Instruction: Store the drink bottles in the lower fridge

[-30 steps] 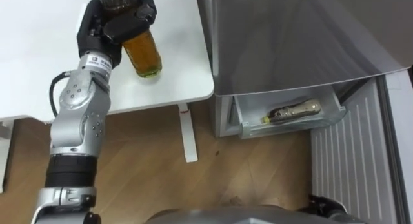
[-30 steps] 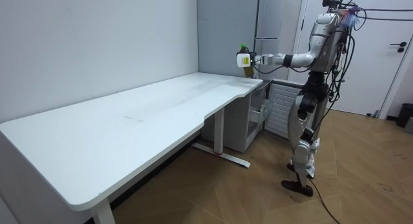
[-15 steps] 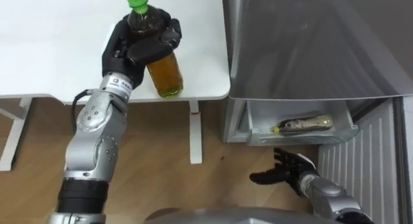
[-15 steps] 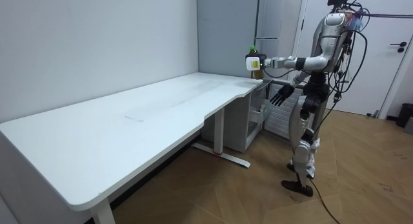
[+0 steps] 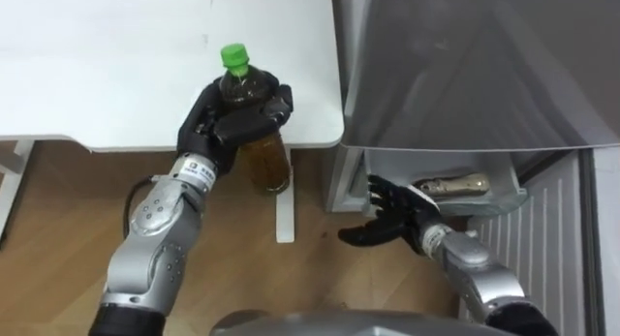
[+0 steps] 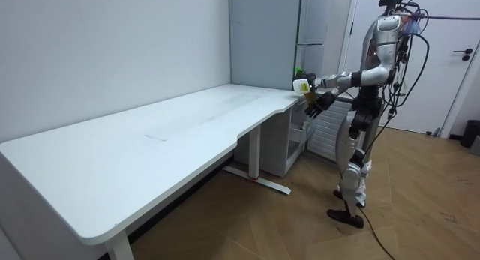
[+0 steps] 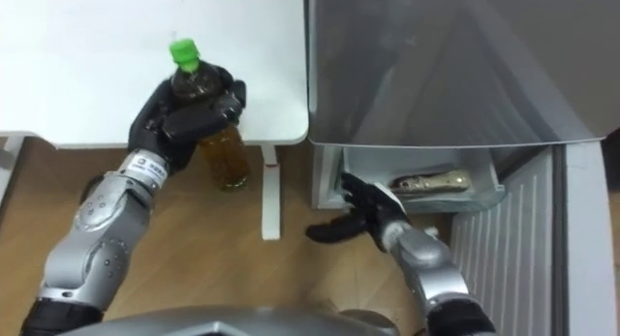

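- White table [image 5: 97, 65] sits left of the fridge [image 5: 465, 65].
- Left hand [image 5: 218, 123] grips an upright bottle [image 5: 266, 160] beside the fridge.
- Right hand [image 5: 392, 215], fingers spread, hovers before the fridge's drawer [image 5: 496, 202]; second bottle [image 5: 450, 186] lies inside.

Clear, glossy plastic tea bottle [image 5: 267, 165], green cap. Matt white table [image 5: 97, 65]. Wood-grain floor [image 5: 58, 234]. Smooth, satin grey fridge [image 5: 465, 65].
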Controlling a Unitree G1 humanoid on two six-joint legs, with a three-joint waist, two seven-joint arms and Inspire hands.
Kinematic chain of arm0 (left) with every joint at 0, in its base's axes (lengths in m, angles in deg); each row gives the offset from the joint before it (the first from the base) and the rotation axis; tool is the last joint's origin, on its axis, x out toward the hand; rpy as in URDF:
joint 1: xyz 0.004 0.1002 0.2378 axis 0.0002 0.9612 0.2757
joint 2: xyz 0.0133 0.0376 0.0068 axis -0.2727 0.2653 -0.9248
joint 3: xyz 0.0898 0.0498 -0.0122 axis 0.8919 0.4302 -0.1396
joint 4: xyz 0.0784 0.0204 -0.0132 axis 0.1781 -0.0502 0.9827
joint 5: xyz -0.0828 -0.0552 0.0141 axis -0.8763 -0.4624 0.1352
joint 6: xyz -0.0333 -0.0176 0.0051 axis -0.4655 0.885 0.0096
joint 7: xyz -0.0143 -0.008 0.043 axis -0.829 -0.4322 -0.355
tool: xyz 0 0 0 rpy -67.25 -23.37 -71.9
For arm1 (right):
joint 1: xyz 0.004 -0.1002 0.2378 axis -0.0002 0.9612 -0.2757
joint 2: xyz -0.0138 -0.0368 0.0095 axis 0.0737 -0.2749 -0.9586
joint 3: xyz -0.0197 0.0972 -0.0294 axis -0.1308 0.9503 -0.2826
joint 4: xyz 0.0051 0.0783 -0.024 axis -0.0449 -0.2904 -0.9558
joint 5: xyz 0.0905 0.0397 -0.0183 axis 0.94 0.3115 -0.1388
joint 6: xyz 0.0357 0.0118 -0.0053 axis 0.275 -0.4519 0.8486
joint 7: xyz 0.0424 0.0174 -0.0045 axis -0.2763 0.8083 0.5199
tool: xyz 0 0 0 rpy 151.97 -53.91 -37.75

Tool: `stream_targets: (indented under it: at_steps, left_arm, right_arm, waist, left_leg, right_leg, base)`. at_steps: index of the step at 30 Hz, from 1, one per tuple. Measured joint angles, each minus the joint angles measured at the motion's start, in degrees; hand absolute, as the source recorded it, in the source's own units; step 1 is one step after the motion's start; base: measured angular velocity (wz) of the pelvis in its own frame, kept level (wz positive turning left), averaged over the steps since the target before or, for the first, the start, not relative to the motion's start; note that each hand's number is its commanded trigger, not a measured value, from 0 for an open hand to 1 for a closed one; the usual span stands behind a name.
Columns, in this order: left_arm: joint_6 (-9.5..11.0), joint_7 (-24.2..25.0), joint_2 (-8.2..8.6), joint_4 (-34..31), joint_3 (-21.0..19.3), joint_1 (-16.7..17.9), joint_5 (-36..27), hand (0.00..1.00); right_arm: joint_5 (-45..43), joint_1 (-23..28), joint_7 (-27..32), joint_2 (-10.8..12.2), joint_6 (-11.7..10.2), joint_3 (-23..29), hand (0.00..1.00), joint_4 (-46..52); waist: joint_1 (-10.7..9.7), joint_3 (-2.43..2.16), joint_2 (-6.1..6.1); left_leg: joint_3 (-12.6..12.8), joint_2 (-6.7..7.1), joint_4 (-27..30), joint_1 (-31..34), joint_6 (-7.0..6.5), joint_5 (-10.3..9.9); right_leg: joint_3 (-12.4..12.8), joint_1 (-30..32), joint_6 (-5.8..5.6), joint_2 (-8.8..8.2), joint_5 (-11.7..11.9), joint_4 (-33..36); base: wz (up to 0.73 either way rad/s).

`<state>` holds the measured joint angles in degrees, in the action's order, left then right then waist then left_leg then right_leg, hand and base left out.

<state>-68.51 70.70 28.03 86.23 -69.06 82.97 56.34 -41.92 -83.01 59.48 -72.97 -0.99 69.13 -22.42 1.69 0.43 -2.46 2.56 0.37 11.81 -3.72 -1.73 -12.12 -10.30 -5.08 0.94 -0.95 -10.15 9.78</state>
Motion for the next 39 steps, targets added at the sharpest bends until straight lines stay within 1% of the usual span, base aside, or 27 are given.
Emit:
stream_targets:
  at_steps: [3,6,8,11,12,13,17,21,23,24,26,31,35,38,39]
  left_arm:
    - [0.1,1.5,-0.24,0.0,-0.1,0.0,0.1,1.0]
    - [0.1,2.7,-0.31,0.1,-0.1,0.0,0.3,1.0]
    - [0.1,3.7,-0.28,0.3,0.2,0.1,0.4,1.0]
    - [0.1,5.2,-0.18,0.3,0.2,0.4,0.6,1.0]
    - [0.1,5.4,-0.18,0.3,0.2,0.4,0.6,1.0]
    - [0.1,5.6,-0.17,0.3,0.2,0.4,0.6,1.0]
    - [0.1,5.7,0.33,0.3,0.6,0.5,0.6,1.0]
    - [0.1,6.8,0.26,1.8,2.3,0.5,0.6,1.0]
    - [0.1,7.7,0.3,1.8,2.7,1.1,0.7,1.0]
    - [0.1,7.9,0.15,1.8,2.7,1.1,0.9,1.0]
    - [0.1,8.0,-0.17,2.1,3.2,1.1,0.9,1.0]
    - [0.1,8.3,-0.26,4.0,4.1,1.1,0.9,1.0]
    - [0.1,8.6,-1.45,4.5,6.2,1.1,0.8,1.0]
    - [0.1,9.9,-2.25,4.6,6.7,1.1,1.0,1.0]
    - [0.1,10.2,-2.26,4.7,6.7,1.1,1.3,1.0]
  right_arm:
    - [0.0,0.0,-4.0,0.0,0.0,-0.7,0.0,0.1]
    - [0.0,0.4,-7.7,-0.9,0.3,-1.1,0.0,3.4]
    - [0.5,0.4,-10.3,-1.4,0.3,-1.0,0.0,6.6]
    - [0.7,0.2,-13.9,-1.5,0.3,-1.2,0.0,7.4]
    - [1.1,0.3,-14.4,-1.5,0.6,-1.4,0.0,7.5]
    - [2.4,0.4,-15.5,-1.7,1.5,-2.1,0.0,8.1]
    - [4.8,0.6,-18.4,-1.8,2.8,-3.2,0.0,10.2]
    - [9.2,0.6,-21.7,-2.2,2.9,-4.5,0.0,13.6]
    - [11.5,0.6,-23.4,-2.1,2.9,-5.3,0.0,14.1]
    - [11.5,0.7,-23.4,-2.1,3.1,-5.3,0.0,14.1]
    - [11.6,0.7,-24.5,-2.1,3.4,-5.6,0.0,14.1]
    - [11.6,0.7,-25.5,-3.3,3.6,-6.2,0.0,14.1]
    - [12.6,0.7,-26.2,-4.5,4.1,-7.3,0.0,14.1]
    - [14.2,0.7,-26.2,-4.8,4.9,-7.7,0.0,14.1]
    - [14.2,0.7,-26.3,-4.7,5.0,-7.7,0.0,14.1]
  waist:
    - [0.2,0.18,0.27]
    - [0.3,0.35,0.44]
    - [0.3,0.41,0.38]
    - [0.4,0.44,0.3]
    - [0.5,0.46,0.3]
    - [0.5,0.53,0.31]
    - [0.6,0.54,0.31]
    - [1.3,0.49,0.13]
    - [1.7,0.48,-0.19]
    - [1.7,0.47,-0.32]
    - [1.9,0.31,-0.69]
    - [1.9,0.32,-0.7]
    - [2.1,0.34,-0.71]
    - [2.0,0.35,-0.88]
    - [2.0,0.33,-0.9]
  left_leg:
    - [-0.6,0.05,0.0,0.1,0.0,0.0]
    - [-0.7,0.08,-0.1,0.1,0.0,0.0]
    - [-0.8,0.1,-0.1,0.1,0.0,0.0]
    - [-0.8,0.1,-0.1,0.0,-0.01,0.0]
    - [-0.8,0.11,0.0,0.1,-0.01,0.0]
    - [-0.8,0.09,0.0,0.2,-0.02,0.0]
    - [-0.9,0.23,0.0,0.6,-0.15,-0.1]
    - [-0.4,0.24,0.5,0.9,-0.32,-0.2]
    - [-0.4,0.24,0.5,0.9,-0.33,-0.2]
    - [-0.4,0.23,0.5,0.9,-0.34,-0.2]
    - [-0.9,0.26,0.8,1.1,-0.37,-0.3]
    - [-1.0,0.32,1.0,1.2,-0.41,-0.3]
    - [-1.1,0.29,0.8,1.3,-0.42,-0.3]
    - [-1.0,0.29,0.8,1.3,-0.42,-0.3]
    - [-1.0,0.29,0.9,1.3,-0.42,-0.3]
  right_leg:
    - [-0.2,0.0,0.0,-0.12,0.0,0.0]
    - [-0.8,0.0,-0.02,-0.38,0.0,0.1]
    - [-0.9,0.0,-0.02,-0.41,0.0,0.2]
    - [-0.9,0.0,-0.03,-0.41,0.0,0.3]
    - [-0.9,0.1,-0.03,-0.41,0.0,0.4]
    - [-0.9,0.3,-0.11,-0.42,-0.1,0.8]
    - [-0.9,0.5,-0.25,-0.18,-0.2,1.0]
    - [-0.8,0.6,-0.25,-0.21,-0.2,1.0]
    - [-0.8,0.6,-0.25,-0.23,-0.2,1.0]
    - [-0.9,0.6,-0.25,-0.23,-0.2,1.0]
    - [-0.9,0.7,-0.25,-0.29,-0.2,1.1]
    - [-1.0,0.9,-0.26,-0.39,-0.2,1.4]
    - [-0.7,1.2,-0.27,-0.36,-0.2,2.0]
    - [-0.7,1.2,-0.27,-0.34,-0.2,2.0]
    - [-0.7,1.2,-0.27,-0.35,-0.2,2.0]
  base:
    - [0.07]
    - [0.0]
    - [0.0]
    - [0.0]
    - [0.0]
    - [0.0]
    - [0.0]
    - [0.0]
    - [0.0]
    - [0.04]
    - [0.06]
    - [0.01]
    - [0.0]
    - [0.0]
    - [0.0]
